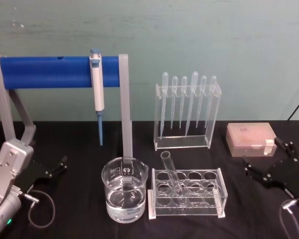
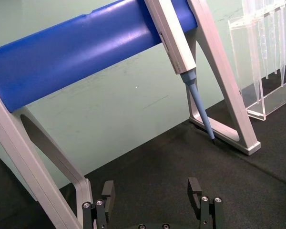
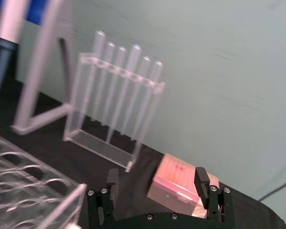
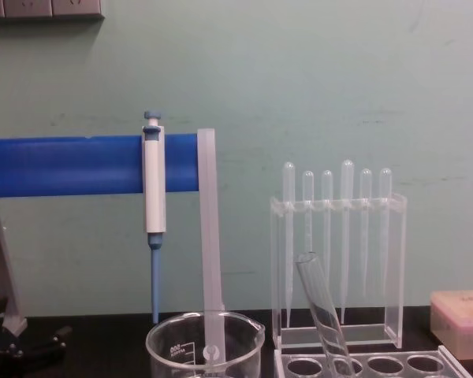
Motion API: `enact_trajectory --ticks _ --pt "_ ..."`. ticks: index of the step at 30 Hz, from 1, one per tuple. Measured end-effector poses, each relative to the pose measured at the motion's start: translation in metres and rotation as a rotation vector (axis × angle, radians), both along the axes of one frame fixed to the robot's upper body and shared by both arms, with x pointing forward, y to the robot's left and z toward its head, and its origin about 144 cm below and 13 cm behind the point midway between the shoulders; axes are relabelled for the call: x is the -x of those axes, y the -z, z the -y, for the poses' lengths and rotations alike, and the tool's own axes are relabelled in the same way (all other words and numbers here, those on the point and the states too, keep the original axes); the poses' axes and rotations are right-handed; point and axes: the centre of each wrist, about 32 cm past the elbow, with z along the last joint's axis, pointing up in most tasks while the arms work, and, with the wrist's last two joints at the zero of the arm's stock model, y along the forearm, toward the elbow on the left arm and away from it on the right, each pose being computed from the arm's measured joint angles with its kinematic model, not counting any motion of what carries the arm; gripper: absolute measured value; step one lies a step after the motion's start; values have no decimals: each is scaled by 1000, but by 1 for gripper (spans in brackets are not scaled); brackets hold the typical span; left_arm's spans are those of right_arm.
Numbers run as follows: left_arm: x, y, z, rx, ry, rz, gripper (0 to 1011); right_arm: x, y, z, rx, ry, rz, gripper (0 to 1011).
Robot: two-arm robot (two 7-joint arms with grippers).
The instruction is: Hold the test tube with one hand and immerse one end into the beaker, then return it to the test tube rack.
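The test tube [image 1: 171, 175] is clear glass and leans tilted in a clear rack [image 1: 217, 203] at the table's middle; it also rises out of the rack in the chest view [image 4: 322, 313]. Left of the rack stands the beaker [image 1: 124, 195], holding clear liquid, its rim low in the chest view [image 4: 205, 339]. My left gripper [image 1: 57, 168] rests open at the table's left, well apart from the beaker; its fingers [image 2: 107, 192] hold nothing. My right gripper [image 1: 262, 151] sits open at the right, beside the rack, with empty fingers [image 3: 201, 177].
A grey stand with a blue bar [image 1: 60, 71] carries a blue-and-white pipettor [image 1: 97, 92] behind the beaker. A clear holder of several thin pipettes [image 1: 187, 112] stands behind the rack. A pink box [image 1: 250, 138] sits at back right. Cables lie by both wrists.
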Motion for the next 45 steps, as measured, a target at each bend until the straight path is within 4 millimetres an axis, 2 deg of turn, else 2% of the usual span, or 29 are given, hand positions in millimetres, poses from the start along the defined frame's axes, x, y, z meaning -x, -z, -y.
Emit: enact_trajectory --ticks 7,12,15,20,32,40,44,45 --pt "0 0 0 0 0 0 1000 16 -31 6 -2 -264 -102 1002" --pt "0 0 0 0 0 0 1000 16 -42 3 -22 -431 -187 1003" --pt "0 0 0 0 0 0 1000 10 -46 -6 -4 -498 -218 1002" --pt "0 0 0 0 0 0 1000 1 -48 -19 38 -516 -215 1002" --pt "0 0 0 0 0 0 1000 -43 -54 -65 49 -535 -265 1002" --pt "0 0 0 0 0 0 1000 -55 -55 -82 62 -532 -269 1002" --pt "0 0 0 0 0 0 1000 -56 -56 -86 68 -528 -270 965" --pt "0 0 0 0 0 0 1000 -57 -56 -88 71 -526 -273 927"
